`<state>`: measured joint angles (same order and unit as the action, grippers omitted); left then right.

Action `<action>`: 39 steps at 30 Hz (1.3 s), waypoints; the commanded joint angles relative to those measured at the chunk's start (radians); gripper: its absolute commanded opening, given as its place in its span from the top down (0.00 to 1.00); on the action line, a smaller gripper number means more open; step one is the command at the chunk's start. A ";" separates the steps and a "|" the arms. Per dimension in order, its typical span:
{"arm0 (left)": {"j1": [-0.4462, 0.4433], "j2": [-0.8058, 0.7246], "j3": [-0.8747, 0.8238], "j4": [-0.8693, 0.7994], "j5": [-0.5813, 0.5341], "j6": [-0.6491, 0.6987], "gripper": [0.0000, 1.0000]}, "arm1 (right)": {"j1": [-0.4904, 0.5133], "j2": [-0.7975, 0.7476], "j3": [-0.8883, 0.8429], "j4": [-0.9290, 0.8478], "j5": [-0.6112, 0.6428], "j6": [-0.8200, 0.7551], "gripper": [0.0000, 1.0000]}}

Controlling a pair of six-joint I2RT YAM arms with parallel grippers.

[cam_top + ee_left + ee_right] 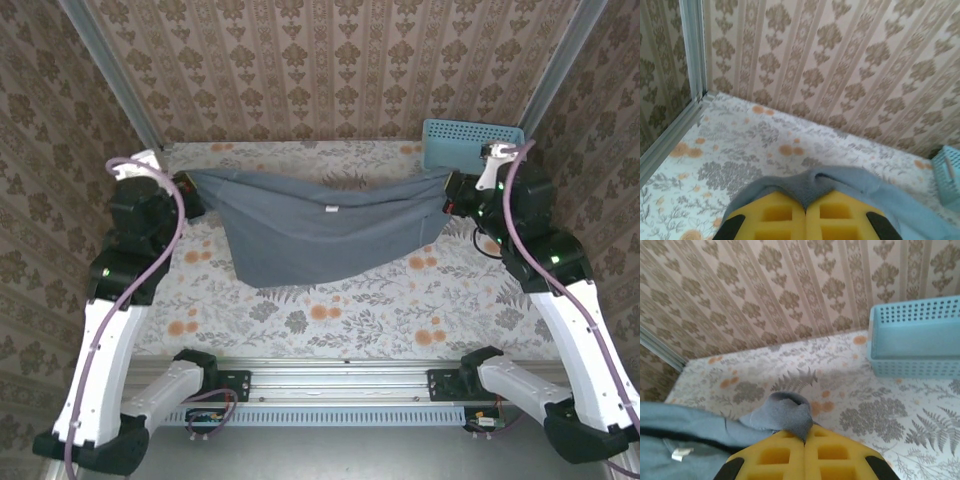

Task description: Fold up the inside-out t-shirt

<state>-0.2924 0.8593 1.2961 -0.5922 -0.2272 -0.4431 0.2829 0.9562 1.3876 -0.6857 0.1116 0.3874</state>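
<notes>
While each pinches 1 end, t-shirt (pixel 320 235) stretched between left end effector (pixel 805 202) and right end effector (pixel 805 439)

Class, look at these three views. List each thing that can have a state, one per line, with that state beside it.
t-shirt: unfolded, stretched between both hands, sagging in the middle, white label showing.
left hand: shut on one end of the t-shirt.
right hand: shut on the other end of the t-shirt.
basket: upright on the table, nothing seen inside.
</notes>
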 commanded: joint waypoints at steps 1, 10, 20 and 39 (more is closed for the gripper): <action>0.007 -0.119 0.031 0.091 0.013 0.036 1.00 | -0.006 -0.059 0.036 0.025 -0.021 0.000 1.00; 0.011 0.017 -0.137 -0.042 -0.012 -0.047 1.00 | 0.124 0.072 -0.364 0.022 0.091 0.105 1.00; 0.025 0.055 -0.364 -0.014 0.034 -0.103 1.00 | 0.371 0.341 -0.399 0.109 0.032 0.123 0.77; 0.078 0.091 -0.408 -0.018 0.056 -0.111 1.00 | 0.124 0.287 -0.621 0.102 -0.076 0.238 0.58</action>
<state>-0.2207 0.9497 0.8993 -0.6205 -0.1864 -0.5316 0.4042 1.2076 0.8093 -0.5865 0.0666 0.5728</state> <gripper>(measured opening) 0.055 0.422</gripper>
